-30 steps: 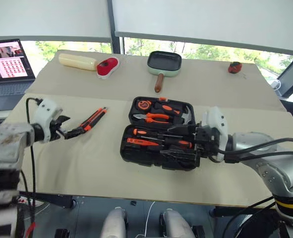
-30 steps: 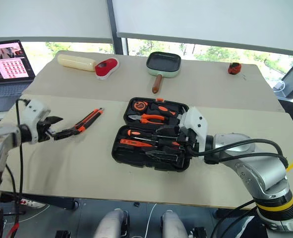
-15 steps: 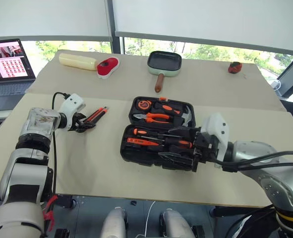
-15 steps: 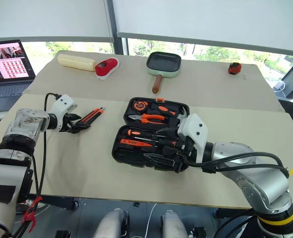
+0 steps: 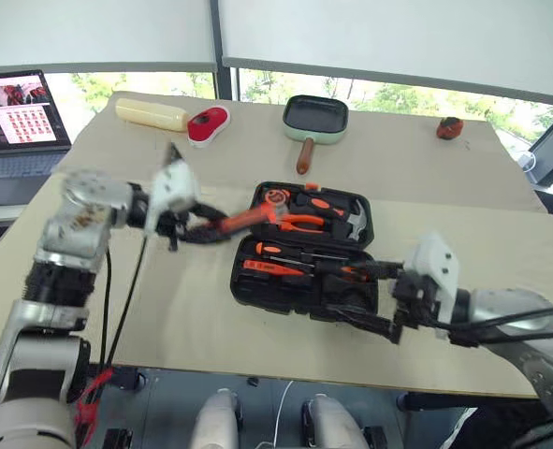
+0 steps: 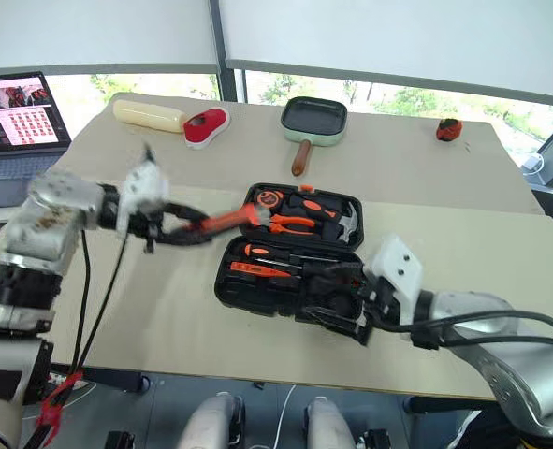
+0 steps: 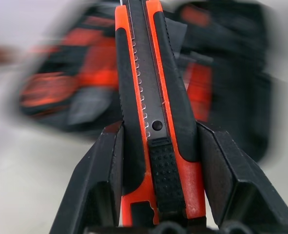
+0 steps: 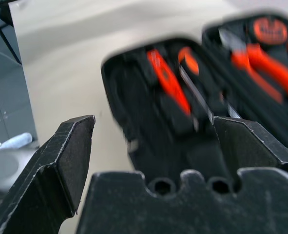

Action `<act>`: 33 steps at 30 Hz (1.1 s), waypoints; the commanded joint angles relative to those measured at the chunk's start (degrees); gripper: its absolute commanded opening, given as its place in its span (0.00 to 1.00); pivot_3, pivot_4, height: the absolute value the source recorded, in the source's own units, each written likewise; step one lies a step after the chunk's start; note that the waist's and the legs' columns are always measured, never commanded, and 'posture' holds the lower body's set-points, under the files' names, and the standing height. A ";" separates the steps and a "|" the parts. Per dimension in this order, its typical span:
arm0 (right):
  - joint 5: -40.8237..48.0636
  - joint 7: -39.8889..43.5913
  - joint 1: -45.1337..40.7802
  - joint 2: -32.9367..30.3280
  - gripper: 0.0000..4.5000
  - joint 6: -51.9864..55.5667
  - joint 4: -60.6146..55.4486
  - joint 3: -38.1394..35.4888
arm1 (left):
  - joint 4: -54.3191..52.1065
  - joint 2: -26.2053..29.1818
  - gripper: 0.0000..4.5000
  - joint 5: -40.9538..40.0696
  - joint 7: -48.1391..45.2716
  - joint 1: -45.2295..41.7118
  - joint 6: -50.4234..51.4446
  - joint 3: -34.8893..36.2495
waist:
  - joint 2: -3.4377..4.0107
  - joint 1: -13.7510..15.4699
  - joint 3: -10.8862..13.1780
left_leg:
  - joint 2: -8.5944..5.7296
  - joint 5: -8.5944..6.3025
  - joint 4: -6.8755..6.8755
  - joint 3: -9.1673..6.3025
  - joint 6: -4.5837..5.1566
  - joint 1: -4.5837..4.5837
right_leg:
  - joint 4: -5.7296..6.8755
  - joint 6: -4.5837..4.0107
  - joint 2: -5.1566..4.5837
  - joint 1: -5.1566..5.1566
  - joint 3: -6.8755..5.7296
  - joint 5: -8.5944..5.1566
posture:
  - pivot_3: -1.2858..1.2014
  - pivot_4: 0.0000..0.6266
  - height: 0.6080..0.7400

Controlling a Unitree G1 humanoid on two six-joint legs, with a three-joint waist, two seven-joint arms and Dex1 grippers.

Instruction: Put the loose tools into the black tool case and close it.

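The black tool case lies open in the middle of the table, with several orange-and-black tools in its moulded slots. My left gripper is shut on the orange-black utility knife and holds it off the table, just left of the case, its far end over the lid's left edge. In the left wrist view the knife stands clamped between both fingers. My right gripper is open at the case's front right corner, with nothing between its fingers.
At the back of the table are a green pan, a red-and-white oval gadget, a cream cylinder and a small red object. A laptop sits at the far left.
My left gripper has shut on the utility knife, lifted it off the table and swung it right toward the case. My right gripper has drawn back to the case's front right corner.
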 commanded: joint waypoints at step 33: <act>2.58 -9.67 6.62 5.01 1.00 -0.87 -7.08 -4.37 | 2.60 -10.85 0.70 11.22 -0.61 -4.45 -1.63 -12.40 | 0.02 -0.12 -0.01 | 0.02 -0.01 0.48 -0.14 0.03 -0.06 | 0.26 0.05 0.06 0.06 0.03 0.00 | 0.52 0.24 1.00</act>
